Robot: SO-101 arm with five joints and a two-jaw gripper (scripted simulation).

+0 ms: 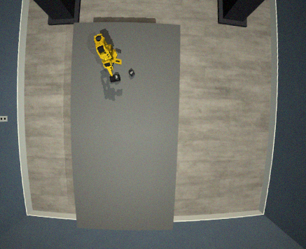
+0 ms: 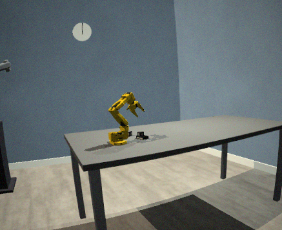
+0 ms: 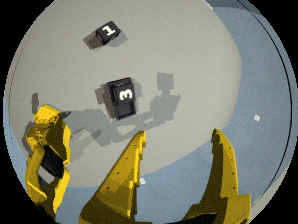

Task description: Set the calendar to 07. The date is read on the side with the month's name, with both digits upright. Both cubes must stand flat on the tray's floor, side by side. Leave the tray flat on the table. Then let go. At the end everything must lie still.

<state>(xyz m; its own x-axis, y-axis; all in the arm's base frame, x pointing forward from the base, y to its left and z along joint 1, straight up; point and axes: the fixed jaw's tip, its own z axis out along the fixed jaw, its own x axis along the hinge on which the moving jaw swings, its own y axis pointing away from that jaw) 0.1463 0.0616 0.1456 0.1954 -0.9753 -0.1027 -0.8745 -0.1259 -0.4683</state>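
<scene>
The calendar's tray (image 1: 112, 80) (image 2: 143, 138) (image 3: 128, 111) sat on the worktop (image 1: 127, 140) (image 2: 197, 129) (image 3: 185, 55), in front of the yellow arm (image 1: 102, 49) (image 2: 118, 116). One black cube (image 1: 117, 76) (image 2: 140, 133) (image 3: 123, 92) was in the tray, toward one end, with a white 3 on its upward face; the other end of the tray held no cube. Whether that cube stood quite flat on the tray's floor could not be told. The second cube (image 1: 131, 73) (image 2: 130, 133) (image 3: 108, 32) lay outside the tray, near it but apart, directly on the worktop, and showed a white 1 on top. The month's name could not be read, nor the digits on the date side.

The claw (image 2: 141, 114) (image 3: 180, 131) hung above the worktop, well clear of both cubes. It was partly open, its two fingers apart with nothing between them. Beyond the worktop, a round white clock (image 2: 82, 31) was on the blue wall (image 2: 39, 81).
</scene>
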